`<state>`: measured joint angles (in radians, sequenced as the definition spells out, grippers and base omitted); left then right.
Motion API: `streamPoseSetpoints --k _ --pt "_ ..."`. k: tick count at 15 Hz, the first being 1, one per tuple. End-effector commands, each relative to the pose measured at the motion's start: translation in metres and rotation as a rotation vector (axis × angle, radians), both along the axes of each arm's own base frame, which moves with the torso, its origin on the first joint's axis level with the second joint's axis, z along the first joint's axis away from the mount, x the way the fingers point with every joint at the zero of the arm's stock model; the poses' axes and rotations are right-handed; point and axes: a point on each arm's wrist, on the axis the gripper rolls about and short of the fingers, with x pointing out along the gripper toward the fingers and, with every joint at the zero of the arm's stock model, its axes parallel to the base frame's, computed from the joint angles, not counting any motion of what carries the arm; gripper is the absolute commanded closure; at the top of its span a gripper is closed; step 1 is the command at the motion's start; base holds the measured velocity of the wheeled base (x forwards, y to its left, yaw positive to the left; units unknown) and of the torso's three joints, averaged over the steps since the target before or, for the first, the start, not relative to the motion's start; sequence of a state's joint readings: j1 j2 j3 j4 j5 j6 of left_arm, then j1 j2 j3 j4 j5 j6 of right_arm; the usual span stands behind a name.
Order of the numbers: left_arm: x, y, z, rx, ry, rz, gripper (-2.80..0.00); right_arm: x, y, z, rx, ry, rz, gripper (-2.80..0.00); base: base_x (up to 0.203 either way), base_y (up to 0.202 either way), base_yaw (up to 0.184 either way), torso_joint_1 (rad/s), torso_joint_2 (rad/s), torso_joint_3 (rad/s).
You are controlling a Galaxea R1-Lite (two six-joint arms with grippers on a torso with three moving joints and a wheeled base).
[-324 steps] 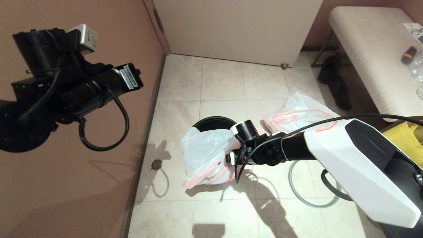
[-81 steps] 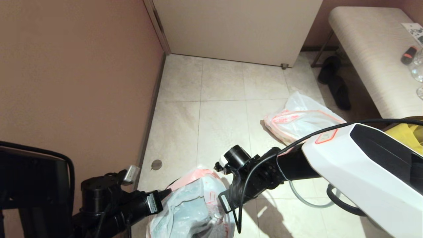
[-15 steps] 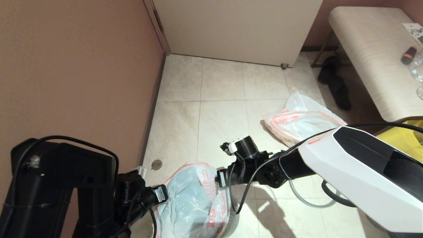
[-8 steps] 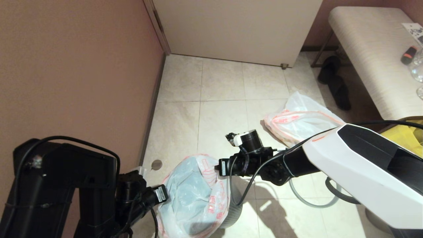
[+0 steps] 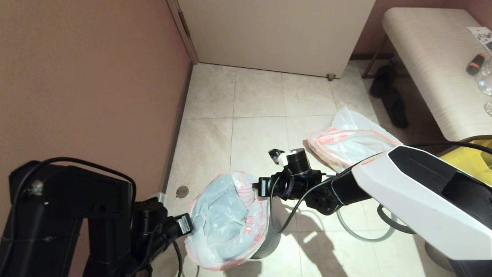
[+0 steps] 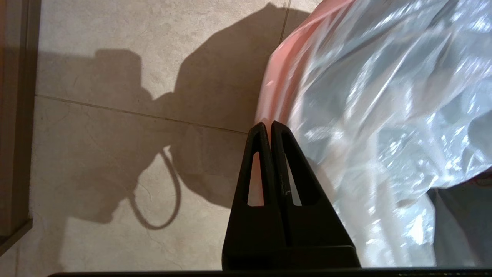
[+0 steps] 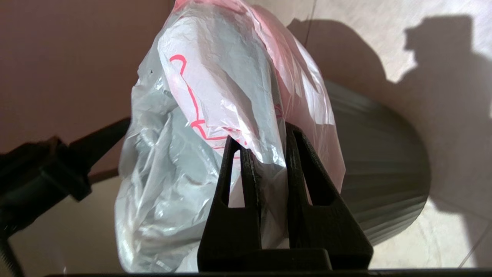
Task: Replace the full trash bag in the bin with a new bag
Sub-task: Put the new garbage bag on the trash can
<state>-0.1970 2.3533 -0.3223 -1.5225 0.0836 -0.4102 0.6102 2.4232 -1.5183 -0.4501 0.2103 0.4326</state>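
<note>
The new bag (image 5: 226, 219) is stretched open over the bin (image 5: 271, 240), and its pink-red hem runs round the mouth. My left gripper (image 5: 189, 227) is at the bag's left side, shut on the hem (image 6: 269, 96) with its fingertips pressed together (image 6: 268, 125). My right gripper (image 5: 256, 184) is at the far right of the mouth, shut on bunched plastic (image 7: 215, 96) between its fingers (image 7: 261, 132). The bin's ribbed dark side (image 7: 384, 181) shows beside the bag. The full trash bag (image 5: 351, 140) lies on the floor further right. The grey hoop rim (image 5: 348, 229) lies on the tiles, partly hidden under my right arm.
A brown wall (image 5: 96, 77) stands close on the left. A pale door (image 5: 276, 34) closes the back. At the right are a bench (image 5: 434, 65), black slippers (image 5: 388, 94) and a big yellow bag (image 5: 474, 157). Bare tiles (image 5: 257, 100) lie beyond the bin.
My right gripper has moved away from me and to the right with the hem in it. The bag's mouth has spread wider over the bin. The left gripper has come down to the bag.
</note>
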Motion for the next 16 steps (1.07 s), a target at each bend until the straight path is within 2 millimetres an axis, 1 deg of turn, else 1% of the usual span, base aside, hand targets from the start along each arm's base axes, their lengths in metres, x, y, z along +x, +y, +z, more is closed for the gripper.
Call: streamPoseSetpoints --k 1,4,5,8,9,12,14,15,16 --pt "0.002 0.0 0.007 -0.012 -0.054 0.002 0.0 0.006 -0.003 -0.011 0.001 -0.006 -0.018 0.0 0.0 0.0 0.0 0.0 0.0 0.0" --pt "0.001 -0.002 0.006 -0.013 -0.05 -0.006 0.0 0.015 -0.002 -0.026 0.023 -0.067 -0.063 0.0 0.0 0.0 0.0 0.0 0.0 0.0" --pt "0.001 -0.003 0.005 -0.013 -0.046 -0.009 0.0 0.018 -0.004 -0.026 0.032 -0.082 -0.078 0.0 0.0 0.0 0.0 0.0 0.0 0.0" --pt "-0.005 -0.008 0.005 -0.012 -0.032 -0.031 0.0 0.02 -0.011 -0.012 0.065 -0.115 -0.097 0.0 0.0 0.0 0.0 0.0 0.0 0.0" --pt "-0.01 -0.011 0.008 -0.013 -0.028 -0.045 0.0 0.018 -0.011 -0.004 0.091 -0.11 -0.105 0.0 0.0 0.0 0.0 0.0 0.0 0.0" --pt "-0.025 -0.024 0.028 -0.031 -0.061 -0.094 0.0 0.016 -0.013 0.006 0.119 -0.128 -0.109 0.0 0.0 0.0 0.0 0.0 0.0 0.0" --pt "-0.037 -0.032 0.062 -0.06 -0.167 -0.131 0.0 0.009 -0.017 0.025 0.149 -0.165 -0.108 0.0 0.0 0.0 0.0 0.0 0.0 0.0" --pt "-0.044 -0.038 0.078 -0.072 -0.22 -0.164 0.0 0.007 -0.018 0.028 0.153 -0.172 -0.104 0.0 0.0 0.0 0.0 0.0 0.0 0.0" --pt "-0.048 -0.048 0.088 -0.065 -0.264 -0.211 0.0 0.007 -0.018 0.025 0.149 -0.167 -0.101 0.0 0.0 0.0 0.0 0.0 0.0 0.0"
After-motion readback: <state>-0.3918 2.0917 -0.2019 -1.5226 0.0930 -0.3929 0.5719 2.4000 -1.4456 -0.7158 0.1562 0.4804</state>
